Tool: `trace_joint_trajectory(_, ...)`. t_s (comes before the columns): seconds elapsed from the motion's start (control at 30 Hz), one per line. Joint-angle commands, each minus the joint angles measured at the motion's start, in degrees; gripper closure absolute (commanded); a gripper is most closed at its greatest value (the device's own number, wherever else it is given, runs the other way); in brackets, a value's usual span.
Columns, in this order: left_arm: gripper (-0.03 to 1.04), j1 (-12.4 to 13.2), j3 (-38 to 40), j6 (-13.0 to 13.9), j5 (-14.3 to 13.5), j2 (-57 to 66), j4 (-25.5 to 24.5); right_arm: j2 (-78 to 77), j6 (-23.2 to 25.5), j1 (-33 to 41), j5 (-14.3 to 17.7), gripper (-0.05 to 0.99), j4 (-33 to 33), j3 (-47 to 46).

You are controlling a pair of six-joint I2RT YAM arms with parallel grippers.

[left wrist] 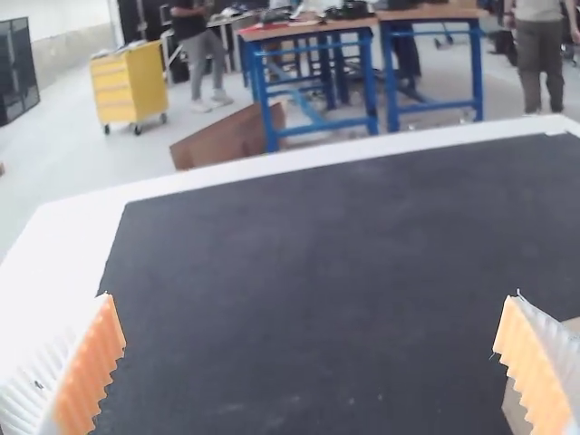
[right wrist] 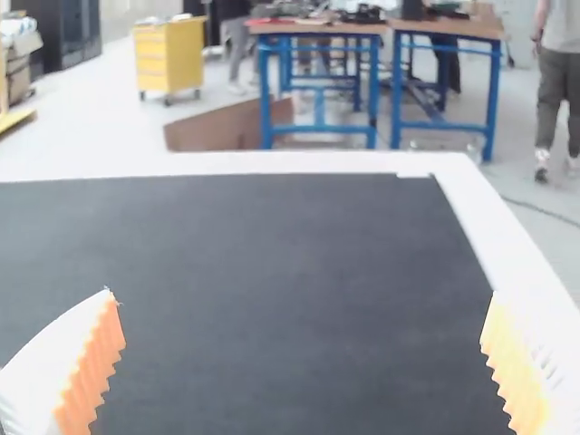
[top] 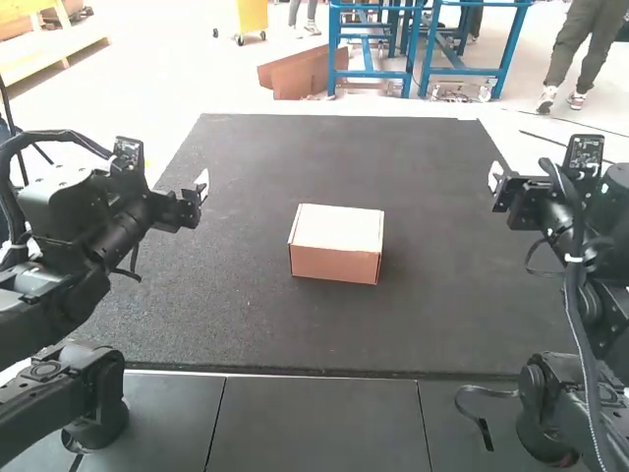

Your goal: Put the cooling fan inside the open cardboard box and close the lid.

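Observation:
A small brown cardboard box (top: 335, 242) stands in the middle of the black mat (top: 236, 295), its lid lying flat and shut. My left gripper (top: 200, 192) hovers above the mat's left side, well clear of the box, and is open with nothing in it. In the left wrist view its white ribbed fingers with orange pads (left wrist: 91, 367) stand wide apart over bare mat (left wrist: 317, 272). My right gripper (top: 496, 181) hangs at the mat's right edge, also open and holding nothing. Its pads (right wrist: 89, 372) are spread wide in the right wrist view.
The mat covers most of the table, with a white border (top: 550, 133) at the far and right sides. Grey panels (top: 314, 423) run along the front edge. The arm bases (top: 69, 403) stand at the two front corners.

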Motion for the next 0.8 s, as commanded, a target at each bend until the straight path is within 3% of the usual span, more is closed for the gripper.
trace_joint_trajectory(0.0,0.05,0.15,-2.47,0.48,-1.49,-4.74,1.46,-4.59,-2.83,-1.41,0.23,0.03,1.99,-2.63)
trace_joint_trajectory(0.23,0.05,0.07,-9.95,1.01,-2.55,-21.18,0.05,-14.08,-3.88,-2.91,0.23,0.03,2.43,-8.87)
trace_joint_trajectory(0.3,0.05,0.15,-11.79,1.36,-2.81,-26.80,-1.97,-16.72,-4.23,-3.44,0.23,0.03,1.99,-10.81)
trace_joint_trajectory(0.37,0.05,0.15,-11.97,3.38,-3.52,-27.77,-5.31,-18.74,-4.50,-3.79,0.23,0.03,1.90,-12.48)
trace_joint_trajectory(0.47,0.05,0.24,-11.88,2.94,-4.04,-27.51,-5.75,-19.27,-4.58,-3.96,0.41,0.03,1.20,-14.32)
trace_joint_trajectory(0.63,0.05,0.33,-11.97,0.39,-4.04,-27.86,-14.45,-19.27,-3.97,-3.87,1.90,0.03,-2.23,-15.38)
trace_joint_trajectory(0.77,0.05,0.86,-11.97,-1.36,-4.04,-27.94,-16.38,-19.27,-2.12,-3.61,3.75,0.03,-5.57,-15.38)
